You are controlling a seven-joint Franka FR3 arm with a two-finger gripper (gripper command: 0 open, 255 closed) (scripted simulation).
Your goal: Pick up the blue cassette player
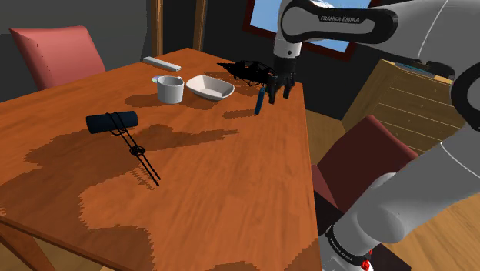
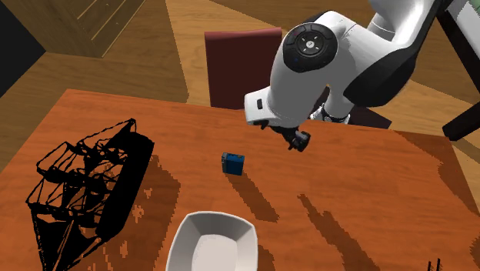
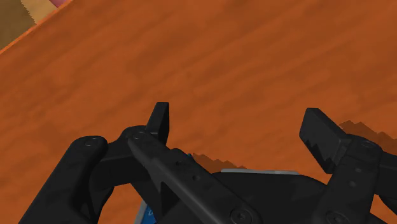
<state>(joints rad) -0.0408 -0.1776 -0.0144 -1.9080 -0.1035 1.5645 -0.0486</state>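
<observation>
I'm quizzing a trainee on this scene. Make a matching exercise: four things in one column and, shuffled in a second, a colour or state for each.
Things:
1. cassette player
2. bowl
3. gripper
4. table

Colour or state:
A. open
B. orange-brown
C. blue
D. white

Pairs: 1-C, 2-D, 3-A, 4-B
</observation>
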